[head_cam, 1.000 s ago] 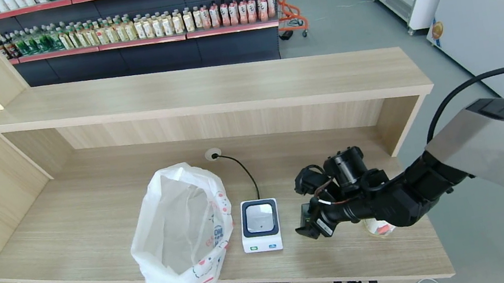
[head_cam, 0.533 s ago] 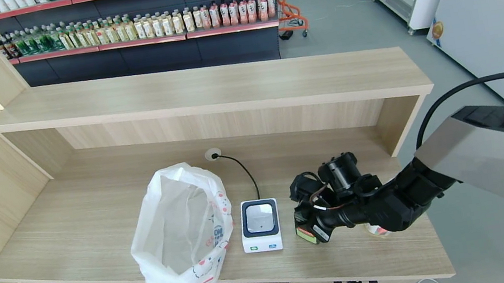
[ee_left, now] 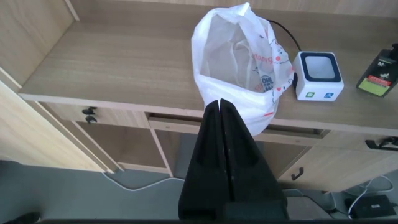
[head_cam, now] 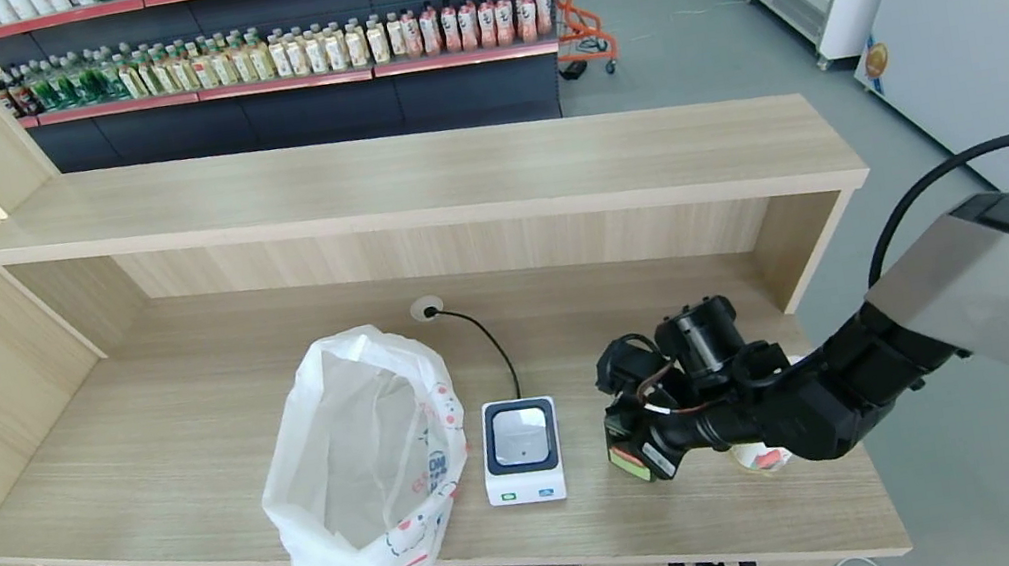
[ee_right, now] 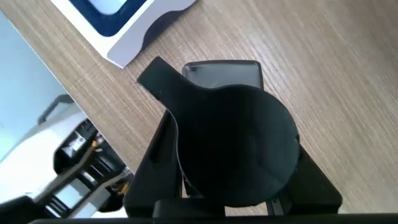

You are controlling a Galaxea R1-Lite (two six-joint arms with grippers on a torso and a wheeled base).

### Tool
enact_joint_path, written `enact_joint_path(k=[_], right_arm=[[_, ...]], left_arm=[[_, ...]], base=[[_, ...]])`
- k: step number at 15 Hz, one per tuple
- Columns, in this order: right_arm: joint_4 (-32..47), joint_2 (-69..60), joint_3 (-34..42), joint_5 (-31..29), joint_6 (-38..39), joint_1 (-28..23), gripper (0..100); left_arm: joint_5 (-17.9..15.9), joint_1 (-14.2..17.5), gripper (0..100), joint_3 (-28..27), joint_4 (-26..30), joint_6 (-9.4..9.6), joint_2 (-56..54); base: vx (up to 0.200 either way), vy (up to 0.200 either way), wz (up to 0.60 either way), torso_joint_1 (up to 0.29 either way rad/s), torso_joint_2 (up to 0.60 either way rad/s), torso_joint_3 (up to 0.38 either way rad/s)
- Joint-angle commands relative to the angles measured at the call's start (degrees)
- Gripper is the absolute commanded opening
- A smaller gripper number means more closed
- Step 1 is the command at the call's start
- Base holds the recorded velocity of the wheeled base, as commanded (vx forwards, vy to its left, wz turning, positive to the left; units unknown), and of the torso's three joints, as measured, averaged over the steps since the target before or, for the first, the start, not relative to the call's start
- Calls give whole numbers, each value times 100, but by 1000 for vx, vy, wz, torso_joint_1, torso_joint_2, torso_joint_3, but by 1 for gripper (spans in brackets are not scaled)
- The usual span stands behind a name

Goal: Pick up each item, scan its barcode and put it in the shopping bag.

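**Right tool grips small dark pack next to scanner**

Right tool is closed on a small dark pack with a green-and-red label. It sits lower right of centre in the head view, just above the surface. The pack is just right of the scanner, apart from it and not over the window. Left tool has its fingers pressed together, holds nothing, and is held high above the surface, at the bottom of the left wrist view.

Step, as a judgement: picking up the pack. The bag drop is not yet done.

Risks:
- The label faces sideways toward the frame's lower left, not at the upward window. I can't tell where the barcode sits, so the scan may miss.
- The pack is small and I can't see how it sits in the jaws, so turning it may loosen it.
- The shopping bag is thin and floppy, left of the scanner, sagging over the front edge. A knock on the rim could fold the mouth shut or tip the bag off.
- The path to the bag crosses the scanner, so a low carry could bump it.

Around:
- A scanner cable runs toward the top of the frame.
- A white-and-red bottle stands half hidden behind the right arm, and the arm could brush it.
- Bottle shelves run along the top.
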Motion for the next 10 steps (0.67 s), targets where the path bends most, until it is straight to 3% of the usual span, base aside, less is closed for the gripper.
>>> enact_joint_path(k=[1, 3, 5, 8, 10], right_arm=[[329, -1023, 186, 26, 872, -190, 0], [698, -1726, -104, 193, 2137, -199, 0], [689, -2350, -210, 465, 2726, -216, 0], [698, -3343, 19, 439, 2788, -427, 0], [707, -4556, 1012, 377, 2638, -542, 0]], left_arm=[[1, 0, 0, 2, -1, -1, 6], [1, 0, 0, -7, -1, -1, 6], [1, 0, 0, -7, -1, -1, -2], [1, 0, 0, 2, -1, -1, 6], [1, 0, 0, 2, -1, -1, 6]], base=[[0, 0, 0, 0, 0, 0], [0, 0, 0, 0, 0, 0], [0, 0, 0, 0, 0, 0], [0, 0, 0, 0, 0, 0], [0, 0, 0, 0, 0, 0]])
